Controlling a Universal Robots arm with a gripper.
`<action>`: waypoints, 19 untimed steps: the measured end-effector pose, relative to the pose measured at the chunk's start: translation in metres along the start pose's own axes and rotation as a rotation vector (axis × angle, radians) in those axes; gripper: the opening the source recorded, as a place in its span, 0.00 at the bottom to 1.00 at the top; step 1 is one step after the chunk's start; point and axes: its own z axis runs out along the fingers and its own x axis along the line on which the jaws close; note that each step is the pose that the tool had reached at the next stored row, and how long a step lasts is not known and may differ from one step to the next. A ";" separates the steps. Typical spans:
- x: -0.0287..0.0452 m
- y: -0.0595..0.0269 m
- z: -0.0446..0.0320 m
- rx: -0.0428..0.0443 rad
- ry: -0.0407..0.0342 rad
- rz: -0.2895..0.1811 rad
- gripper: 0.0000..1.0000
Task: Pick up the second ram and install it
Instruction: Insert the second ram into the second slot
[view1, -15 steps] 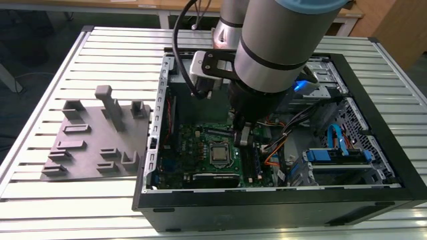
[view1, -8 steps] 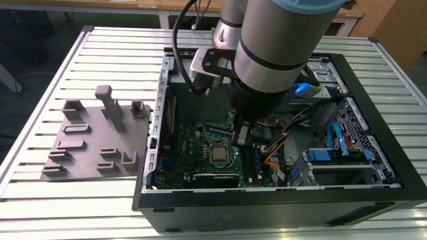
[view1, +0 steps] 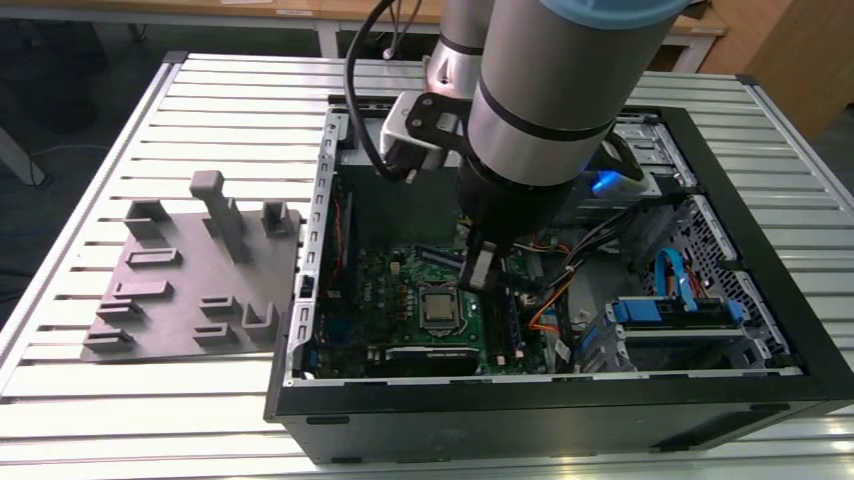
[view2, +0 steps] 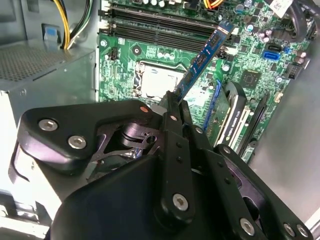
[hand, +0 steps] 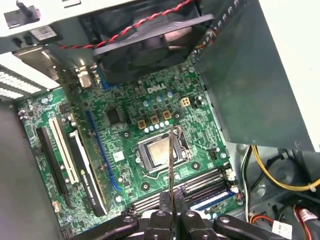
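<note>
Gripper (view2: 175, 107) is clamped tight on the second ram (view2: 202, 60), holding it over the motherboard (hand: 200, 132) inside the case (view1: 561, 405). In the exterior view it sits around 1 o'clock of the processor (view1: 441, 305), with the grey fixture plate (view1: 187, 290) off at 9 o'clock.

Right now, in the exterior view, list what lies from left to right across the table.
Fixture plate → processor → blue drive bay. The ram, held in the fingers, overlaps the processor, so it is left out.

Slatted metal table (view1: 160, 100), grey fixture plate (view1: 174, 300), open computer case (view1: 534, 418)
</note>
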 end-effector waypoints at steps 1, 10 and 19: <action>0.0000 0.0000 0.0000 0.0012 -0.0006 0.009 0.14; 0.0000 0.0000 0.0002 0.0115 -0.0056 0.089 0.14; 0.0001 0.0000 0.0005 0.0216 -0.0102 0.166 0.14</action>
